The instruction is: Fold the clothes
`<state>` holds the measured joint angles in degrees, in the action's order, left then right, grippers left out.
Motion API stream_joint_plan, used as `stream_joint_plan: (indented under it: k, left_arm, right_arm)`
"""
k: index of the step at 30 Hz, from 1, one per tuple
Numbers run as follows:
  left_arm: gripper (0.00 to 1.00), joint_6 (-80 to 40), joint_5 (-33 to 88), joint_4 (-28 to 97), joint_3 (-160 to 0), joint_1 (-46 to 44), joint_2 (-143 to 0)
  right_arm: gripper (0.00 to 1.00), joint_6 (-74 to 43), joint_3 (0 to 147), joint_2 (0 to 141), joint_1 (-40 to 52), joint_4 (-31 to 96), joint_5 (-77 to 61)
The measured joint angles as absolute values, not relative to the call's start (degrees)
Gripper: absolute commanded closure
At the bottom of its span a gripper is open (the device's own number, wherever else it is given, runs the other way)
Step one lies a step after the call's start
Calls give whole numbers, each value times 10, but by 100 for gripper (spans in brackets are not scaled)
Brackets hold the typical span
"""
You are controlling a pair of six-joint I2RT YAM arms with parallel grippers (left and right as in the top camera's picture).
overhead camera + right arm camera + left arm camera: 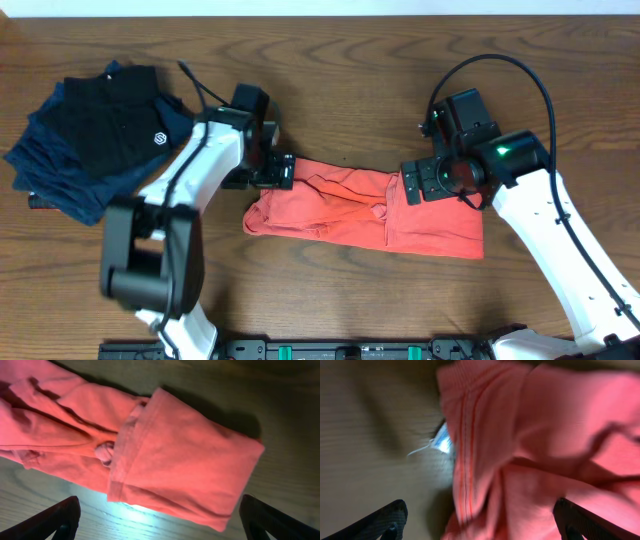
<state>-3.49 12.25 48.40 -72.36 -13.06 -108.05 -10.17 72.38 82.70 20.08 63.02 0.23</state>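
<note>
The red-orange T-shirt [365, 210] lies on the table folded into a long band, its right part folded over flat and its left part bunched. My left gripper [283, 171] is open at the shirt's upper left corner; in the left wrist view the cloth [535, 445] fills the space between the wide-apart fingers [480, 522], with the small white neck tag [442, 444] beside a seam. My right gripper [412, 182] is open above the shirt's top edge; in the right wrist view the folded-over flap [180, 455] lies past the fingers [160, 520], untouched. The lettering is hidden.
A stack of folded navy and black garments [95, 135], the top one with a small white logo [160, 138], lies at the far left. Bare wooden table [330, 290] surrounds the shirt. A black rail [330, 350] runs along the front edge.
</note>
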Motion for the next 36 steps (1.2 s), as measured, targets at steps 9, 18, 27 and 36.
stream_joint_plan:
  k: [9,18,27,36]
  left_arm:
    - [94,12,212,481,-725,-129,-1138]
    - [94,-10,173,570,-734,-95,-1137]
    - [94,-61,48,682,-863,27,-1070]
    - [94,-93,96,755,-934,-86,-1032]
  right_arm:
    - [1,-102,724,827,174,634,6]
    - [1,-117,724,828,96,638,53]
    - [1,-98,724,828,4,647,77]
    - [1,-90,724,828,-25,651,80]
